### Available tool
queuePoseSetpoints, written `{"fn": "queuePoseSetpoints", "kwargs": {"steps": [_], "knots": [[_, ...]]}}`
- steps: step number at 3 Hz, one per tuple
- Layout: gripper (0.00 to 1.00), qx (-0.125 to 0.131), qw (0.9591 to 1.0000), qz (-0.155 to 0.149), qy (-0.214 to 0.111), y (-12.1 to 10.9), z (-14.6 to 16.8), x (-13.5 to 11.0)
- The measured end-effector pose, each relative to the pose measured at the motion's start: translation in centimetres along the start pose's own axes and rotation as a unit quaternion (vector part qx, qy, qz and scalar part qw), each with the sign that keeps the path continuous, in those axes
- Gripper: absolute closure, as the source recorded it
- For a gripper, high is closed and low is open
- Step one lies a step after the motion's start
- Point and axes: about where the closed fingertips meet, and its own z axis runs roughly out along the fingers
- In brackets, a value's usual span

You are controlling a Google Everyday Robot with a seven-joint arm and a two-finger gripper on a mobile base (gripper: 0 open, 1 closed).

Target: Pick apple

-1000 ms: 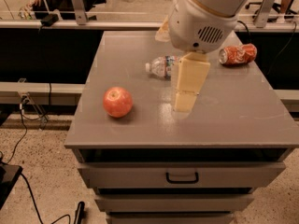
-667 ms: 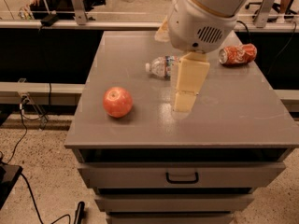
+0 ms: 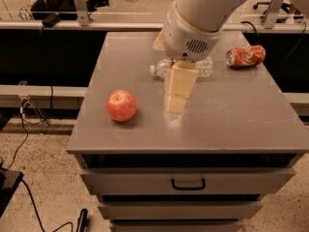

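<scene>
The apple, round and red-orange with a pale patch near its stem dimple, sits on the left front part of the grey cabinet top. My gripper, cream-coloured and hanging from a large white arm, points down at a slant over the middle of the top. It is to the right of the apple, about an apple's width away and not touching it. It holds nothing that I can see.
A clear plastic bottle lies on its side behind the gripper, partly hidden by the arm. A crushed red soda can lies at the back right. Drawers with a handle are below the front edge. Cables lie on the floor at the left.
The arm and gripper have shifted left, closer to the apple. The apple, bottle and can have not moved.
</scene>
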Motion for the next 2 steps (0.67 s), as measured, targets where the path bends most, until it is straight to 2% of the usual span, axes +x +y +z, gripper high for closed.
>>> {"fn": "queuePoseSetpoints", "kwargs": {"steps": [2], "knots": [[0.00, -0.017, 0.9993, 0.004, -0.032, -2.4, 5.1, -0.4]]}}
